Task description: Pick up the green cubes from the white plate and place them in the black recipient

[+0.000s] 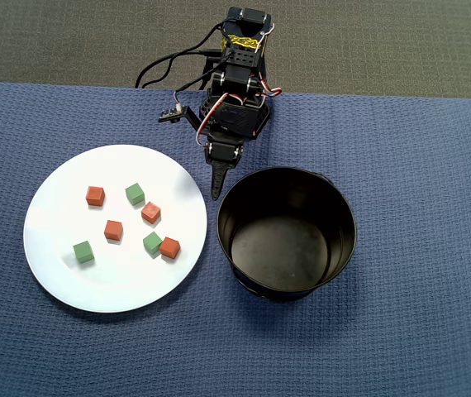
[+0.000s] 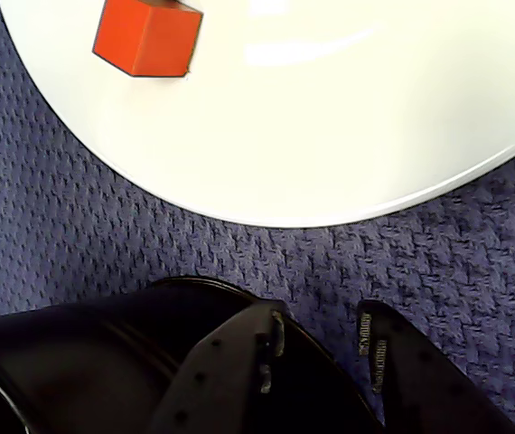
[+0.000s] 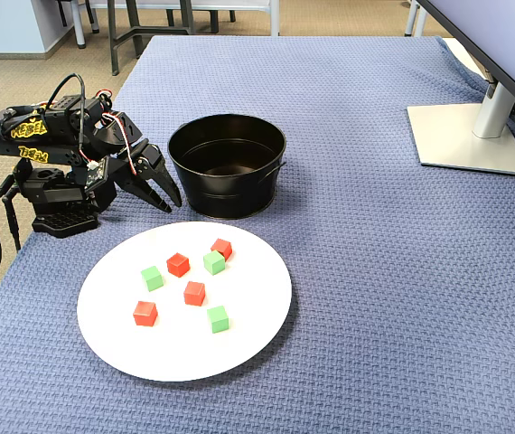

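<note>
Three green cubes [image 1: 135, 193] [image 1: 83, 252] [image 1: 152, 242] lie on the white plate [image 1: 62, 207] among several orange-red cubes [image 1: 95, 196]. The fixed view shows the green cubes [image 3: 152, 278] [image 3: 214, 262] [image 3: 218, 318] on the plate [image 3: 257, 289]. The black pot [image 1: 222, 223] stands empty to the plate's right; it also shows in the fixed view [image 3: 230, 194]. My gripper [image 1: 217, 188] hangs low over the cloth between plate and pot, slightly open and empty. In the wrist view my gripper [image 2: 321, 325] is beside the pot, with the plate [image 2: 330, 136] and one orange-red cube [image 2: 146, 38] ahead.
The arm's base [image 3: 54, 194] stands at the table's edge with cables [image 1: 169, 70] trailing off. A monitor stand [image 3: 465, 136] sits at the far right in the fixed view. Blue woven cloth [image 1: 417, 165] covers the table.
</note>
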You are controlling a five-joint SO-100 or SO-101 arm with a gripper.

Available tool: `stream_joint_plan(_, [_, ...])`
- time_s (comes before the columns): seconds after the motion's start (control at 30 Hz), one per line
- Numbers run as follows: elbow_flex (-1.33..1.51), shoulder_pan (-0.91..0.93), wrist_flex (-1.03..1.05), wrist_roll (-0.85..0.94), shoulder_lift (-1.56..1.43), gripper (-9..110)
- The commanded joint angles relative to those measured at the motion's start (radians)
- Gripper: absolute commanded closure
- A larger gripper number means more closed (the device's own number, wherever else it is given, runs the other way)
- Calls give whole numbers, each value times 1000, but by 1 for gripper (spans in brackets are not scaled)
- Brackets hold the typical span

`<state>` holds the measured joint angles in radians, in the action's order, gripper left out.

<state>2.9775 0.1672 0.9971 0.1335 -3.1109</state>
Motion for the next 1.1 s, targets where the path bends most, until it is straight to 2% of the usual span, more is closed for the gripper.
stream_joint_plan(0.0, [-78,-5,28,-40,-6,102])
stream_joint_plan(0.47, [-91,2,26,-55,-6,102])
stream_joint_plan(0.67, [-264,32,213,-77,-11,99])
stream_joint_plan(0.77, [-275,55,179,-74,-11,101])
stream_joint_plan(0.87, [-302,63,166,46,-11,101])
stream_joint_plan(0.97, [-423,106,291,178,-11,101])
stream_joint_plan(1.07, [-457,120,331,364,-11,92])
